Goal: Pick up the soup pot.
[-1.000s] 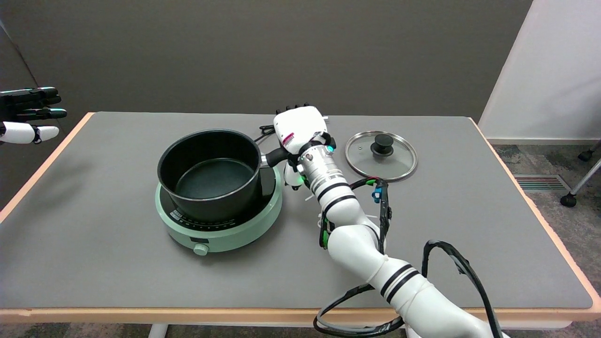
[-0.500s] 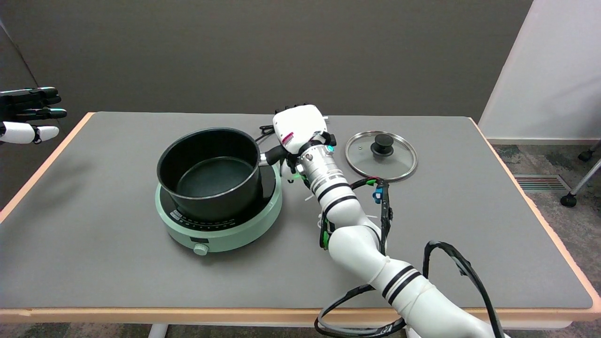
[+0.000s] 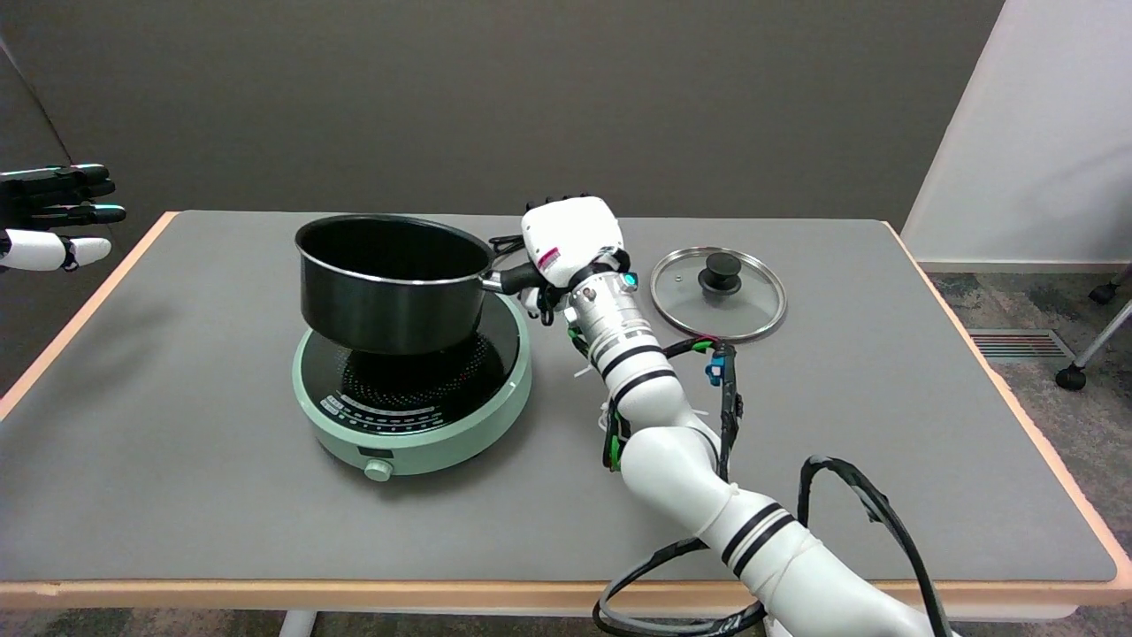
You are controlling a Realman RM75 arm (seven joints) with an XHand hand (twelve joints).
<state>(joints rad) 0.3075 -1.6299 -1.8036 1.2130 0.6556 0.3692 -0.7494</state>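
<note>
The black soup pot (image 3: 392, 285) hangs in the air above the pale green induction cooker (image 3: 413, 389), clear of its dark glass top. Its short black handle points right into my right hand (image 3: 568, 239), which grips the handle from above with its fingers wrapped around it. The white back of the hand faces the camera and hides the fingers and most of the handle. The pot looks somewhat tipped, and its rim, outer wall and dark inside show.
A glass lid (image 3: 718, 292) with a black knob lies on the grey table (image 3: 177, 495) right of my hand. A black cable (image 3: 500, 242) trails behind the cooker. My idle left hand (image 3: 49, 215) hovers at the far left edge.
The pot has risen off the cooker, from resting on it, through a tilt, to hanging above it. My right hand has lifted slightly with the handle in its grip.
</note>
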